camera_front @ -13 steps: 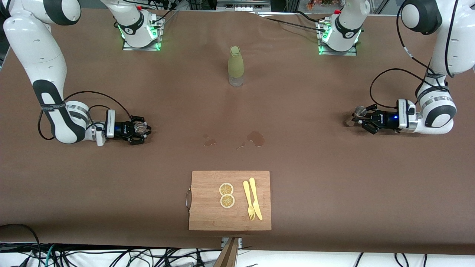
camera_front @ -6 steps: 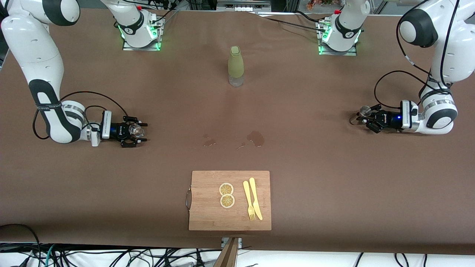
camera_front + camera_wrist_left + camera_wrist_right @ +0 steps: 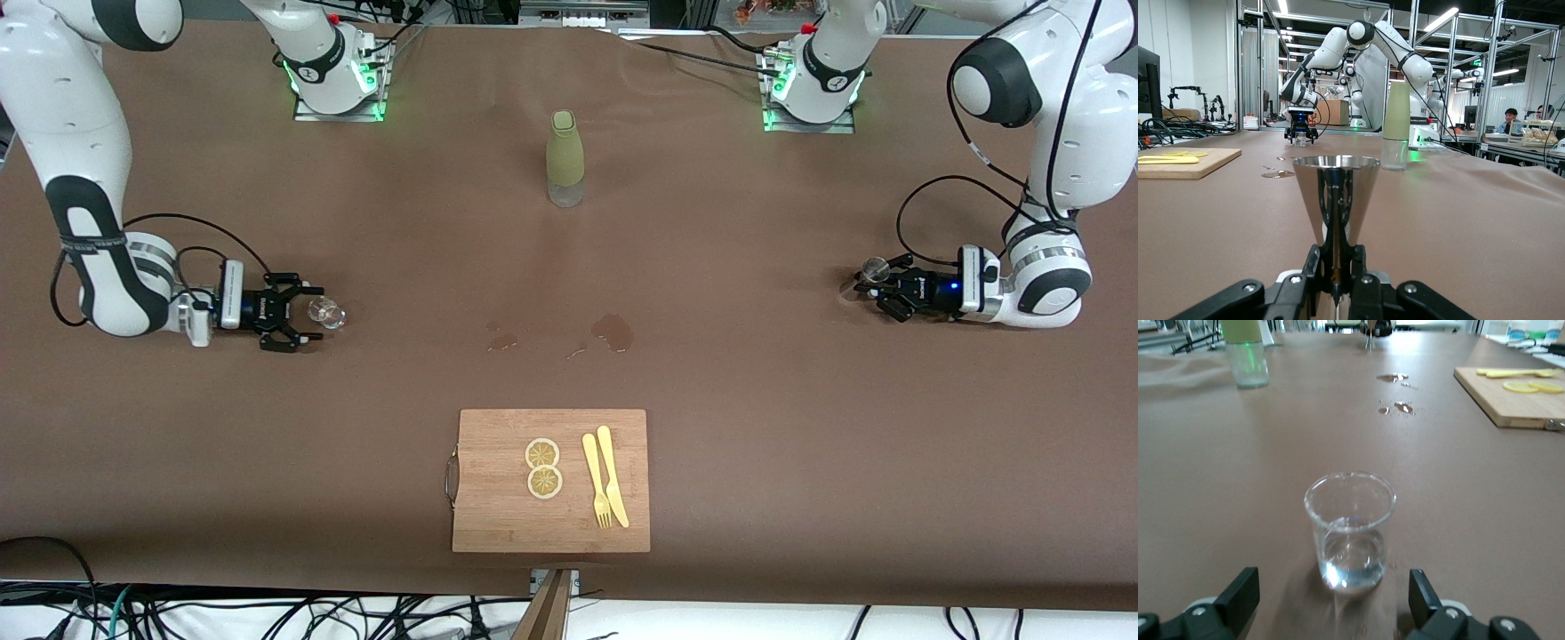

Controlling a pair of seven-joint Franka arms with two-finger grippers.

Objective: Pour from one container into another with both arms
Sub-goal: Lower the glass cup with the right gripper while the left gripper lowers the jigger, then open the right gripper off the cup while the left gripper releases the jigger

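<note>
Glass [image 3: 325, 311] upright just off the spread, empty right gripper [image 3: 300, 313], toward the spills [image 3: 613, 331]; left gripper [image 3: 878, 286] clamped on metal cup [image 3: 1336, 189]

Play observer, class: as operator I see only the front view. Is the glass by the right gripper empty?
Observer: No. The right wrist view shows a little clear liquid in the bottom of the glass.
Operator: Is the right gripper touching it?
Observer: No. Its fingers stand open, one on each side of the glass, apart from it.
Operator: What does the left gripper hold?
Observer: A metal jigger, upright, pinched at its narrow waist.
</note>
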